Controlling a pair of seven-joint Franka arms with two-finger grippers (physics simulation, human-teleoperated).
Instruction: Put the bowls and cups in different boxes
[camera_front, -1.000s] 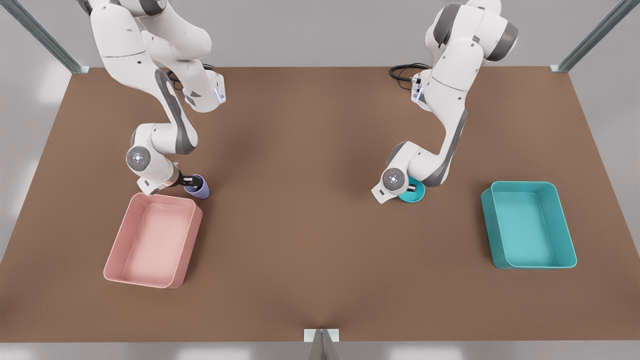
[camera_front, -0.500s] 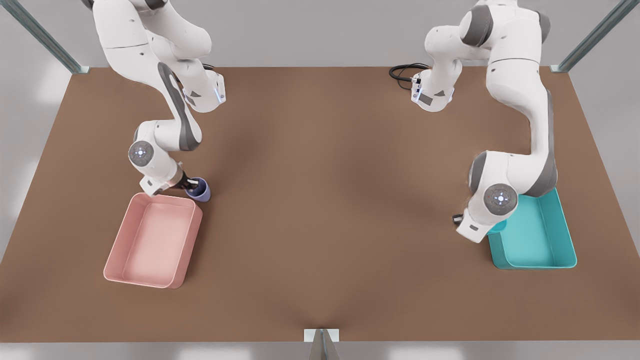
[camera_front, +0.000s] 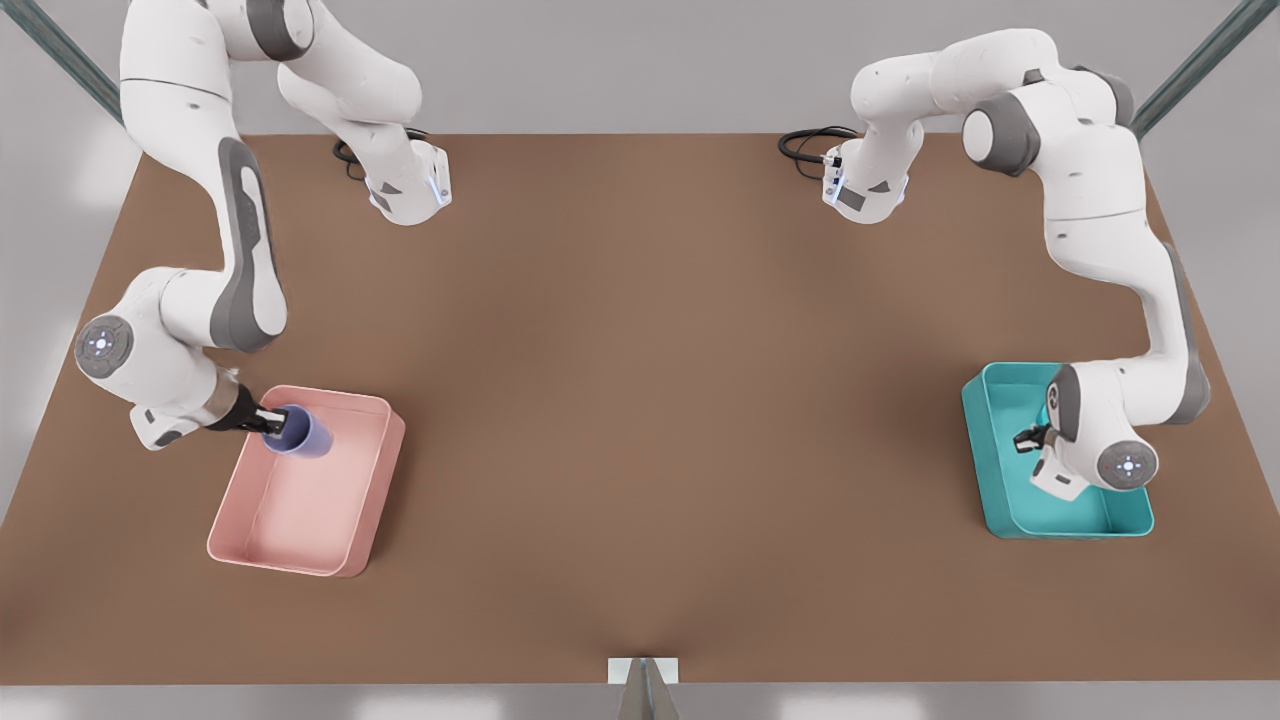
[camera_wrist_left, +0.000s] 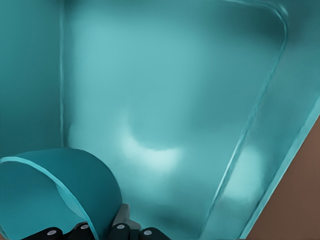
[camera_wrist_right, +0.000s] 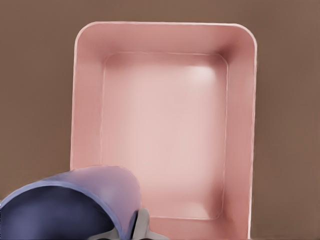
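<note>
The lavender-purple cup (camera_front: 300, 431) hangs tilted over the far corner of the pale pink tray (camera_front: 310, 505), with my right gripper (camera_front: 274, 423) shut on its rim, at the front view's left. In the right wrist view the cup (camera_wrist_right: 75, 205) sits close in front of the pink tray (camera_wrist_right: 165, 125). At the front view's right, my left gripper (camera_front: 1027, 439) hovers inside the teal tray (camera_front: 1000, 480). The left wrist view shows the teal bowl (camera_wrist_left: 60, 185) pinched by its rim in that gripper (camera_wrist_left: 97, 231), above the teal tray's floor (camera_wrist_left: 175, 100).
Both trays rest on a brown table (camera_front: 640, 400). Black cables (camera_front: 808, 146) lie by the arm base at the back. A metal bracket (camera_front: 643, 672) stands at the middle of the front edge.
The right gripper carried the cup from the table beside the pink tray to above that tray. The left gripper carried the bowl from mid-table to over the teal tray.
</note>
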